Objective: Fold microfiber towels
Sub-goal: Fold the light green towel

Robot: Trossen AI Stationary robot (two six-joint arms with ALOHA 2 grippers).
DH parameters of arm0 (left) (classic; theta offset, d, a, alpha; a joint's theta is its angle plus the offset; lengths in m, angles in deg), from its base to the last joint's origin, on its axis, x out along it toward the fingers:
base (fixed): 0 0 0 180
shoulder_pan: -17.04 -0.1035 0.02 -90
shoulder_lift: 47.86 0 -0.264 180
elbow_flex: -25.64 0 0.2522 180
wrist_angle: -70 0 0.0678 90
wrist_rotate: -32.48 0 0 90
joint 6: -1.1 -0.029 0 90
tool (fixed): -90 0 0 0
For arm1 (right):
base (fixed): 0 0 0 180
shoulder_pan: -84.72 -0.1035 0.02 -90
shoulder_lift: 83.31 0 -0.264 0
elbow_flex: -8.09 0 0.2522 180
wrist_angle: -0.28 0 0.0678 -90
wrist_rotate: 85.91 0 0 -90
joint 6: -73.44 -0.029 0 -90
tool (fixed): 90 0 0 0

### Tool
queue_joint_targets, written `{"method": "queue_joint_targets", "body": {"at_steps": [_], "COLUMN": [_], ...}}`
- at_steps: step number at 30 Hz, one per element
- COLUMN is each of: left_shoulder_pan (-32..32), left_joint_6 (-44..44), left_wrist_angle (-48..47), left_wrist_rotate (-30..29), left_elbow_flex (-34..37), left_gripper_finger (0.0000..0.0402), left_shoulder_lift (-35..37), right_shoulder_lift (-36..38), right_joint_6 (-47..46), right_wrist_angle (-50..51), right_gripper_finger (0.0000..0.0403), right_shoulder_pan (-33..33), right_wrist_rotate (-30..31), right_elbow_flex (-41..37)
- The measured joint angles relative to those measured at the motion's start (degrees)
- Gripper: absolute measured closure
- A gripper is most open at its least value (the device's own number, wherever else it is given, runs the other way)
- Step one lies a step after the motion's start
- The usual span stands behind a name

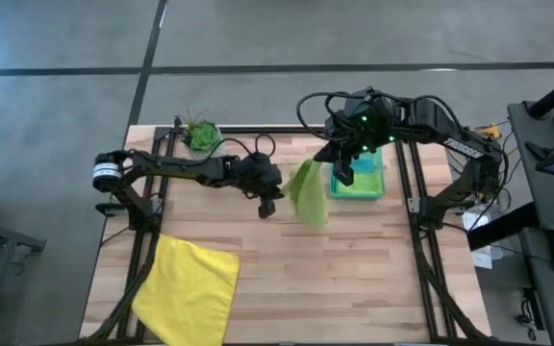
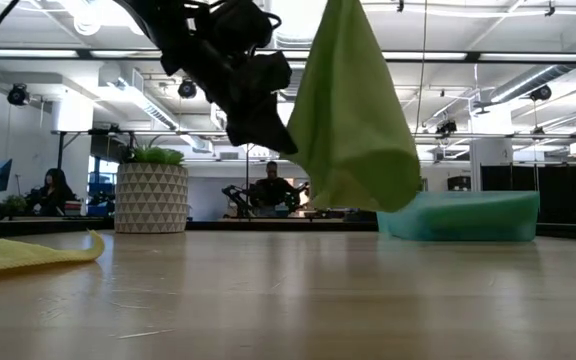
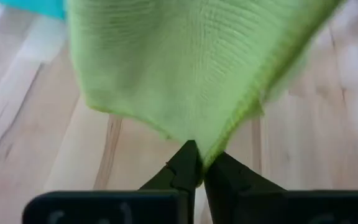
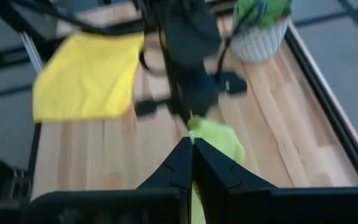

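Near the frame's centre, a lime green towel [image 1: 308,192] was held up, unfolded, between the left hand [image 1: 267,204] and right hand [image 1: 342,165], both clamped on it. Lower left, a yellow towel [image 1: 188,288] lay flat on the worktop [image 1: 354,279], apparently not folded either.

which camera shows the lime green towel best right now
The low view: the lime green towel hangs in view but for its top, clear of the table. The high view shows it foreshortened between both grippers; the left wrist view a large part and the pinched corner; the right wrist view a small part.
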Motion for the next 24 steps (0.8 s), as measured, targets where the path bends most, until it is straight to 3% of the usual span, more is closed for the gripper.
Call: {"method": "queue_joint_targets", "body": {"at_steps": [9, 13, 19, 24], "left_shoulder_pan": [0.43, 2.0, 9.7, 20.86], "left_joint_6": [0.09, 0.96, 6.96, 18.04], "left_wrist_angle": [-11.56, -17.74, -23.02, -22.01], "left_wrist_rotate": [-2.34, -3.01, 4.87, 9.27], "left_elbow_flex": [0.0, 0.0, -0.02, -0.69], "left_gripper_finger": [0.0401, 0.0401, 0.0401, 0.0402], "left_shoulder_lift": [9.62, 14.83, 20.67, 22.09], "right_shoulder_lift": [1.12, 3.31, 10.66, 17.33], "right_joint_6": [3.39, 1.83, -8.9, -24.94], "right_wrist_angle": [6.93, 7.61, 4.81, -9.07], "right_gripper_finger": [0.0394, 0.0394, 0.0394, 0.0394], "right_shoulder_pan": [-0.35, -3.46, -16.1, -31.97], "right_wrist_rotate": [3.09, 3.19, 3.13, 4.27], "right_elbow_flex": [-3.96, -8.68, -19.69, -30.2]}}
